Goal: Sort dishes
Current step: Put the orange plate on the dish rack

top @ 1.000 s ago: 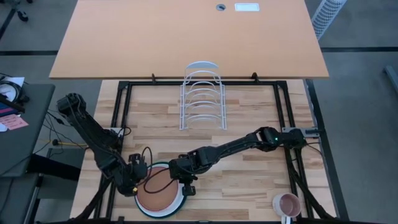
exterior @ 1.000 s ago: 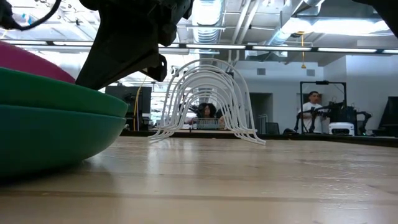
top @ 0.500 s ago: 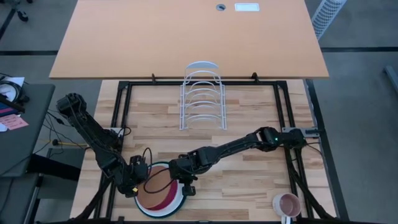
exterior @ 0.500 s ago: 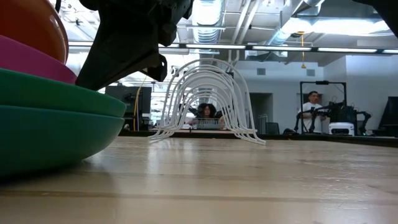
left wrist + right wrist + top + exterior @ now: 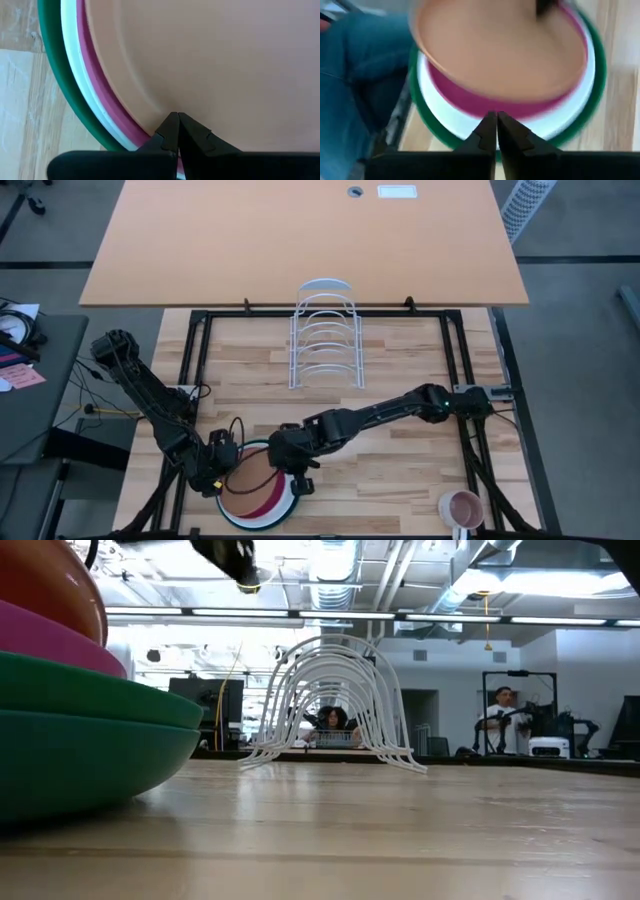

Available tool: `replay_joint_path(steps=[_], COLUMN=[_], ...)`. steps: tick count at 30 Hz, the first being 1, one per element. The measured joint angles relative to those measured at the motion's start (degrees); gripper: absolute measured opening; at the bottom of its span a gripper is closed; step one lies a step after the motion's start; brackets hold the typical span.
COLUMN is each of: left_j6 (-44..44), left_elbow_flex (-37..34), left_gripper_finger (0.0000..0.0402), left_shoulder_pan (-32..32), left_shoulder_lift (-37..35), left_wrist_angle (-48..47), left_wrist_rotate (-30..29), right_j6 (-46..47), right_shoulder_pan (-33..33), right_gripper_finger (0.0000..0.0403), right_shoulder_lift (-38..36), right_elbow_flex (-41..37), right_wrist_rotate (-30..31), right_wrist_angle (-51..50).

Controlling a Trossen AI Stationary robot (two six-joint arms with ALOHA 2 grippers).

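Note:
The dishes sit stacked at the table's near left. A dark green plate [image 5: 232,520] is at the bottom, then a white one [image 5: 455,125], a magenta one [image 5: 268,505] and a terracotta plate [image 5: 248,477] on top. The terracotta plate is tilted, with its right side raised off the magenta plate [image 5: 60,640]. My left gripper [image 5: 222,480] is shut at the stack's left rim. My right gripper [image 5: 288,478] hovers shut above the stack's far right rim, with nothing between its fingers [image 5: 490,132]. My left gripper presses its shut fingertips [image 5: 172,127] on the terracotta plate's inner face just inside its left rim [image 5: 165,107]. The fingers come slanting down from the table's left. The plate sits tilted, its left rim down on the stack and its opposite side raised.
A white wire rack [image 5: 325,335] stands at the middle of the table's far side. A small pink mug [image 5: 462,508] is at the near right corner. Bare wooden table lies between them. People are in the room beyond the table [image 5: 497,710].
The terracotta plate has tipped: its right side has risen off the magenta plate while its left rim stayed down under my left gripper. My right gripper has then gone up from the stack's rim, leaving the top of the low view.

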Motion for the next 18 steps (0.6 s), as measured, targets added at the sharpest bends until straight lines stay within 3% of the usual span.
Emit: replay_joint_path(steps=[9,18], left_j6=[1.31,1.50], left_elbow_flex=[-0.04,-0.04], left_gripper_finger=[0.0000,0.0000], left_shoulder_pan=[0.00,0.00], left_shoulder_lift=[0.02,0.02], left_wrist_angle=[1.51,1.27], left_wrist_rotate=[-0.50,-1.13], right_j6=[-9.50,-8.28], right_shoulder_pan=[2.79,3.76], right_gripper_finger=[0.0108,0.0148], right_shoulder_lift=[-0.13,0.00], right_elbow_flex=[-0.03,-0.14], right_wrist_rotate=[0.92,0.87], right_wrist_angle=[7.13,7.76])
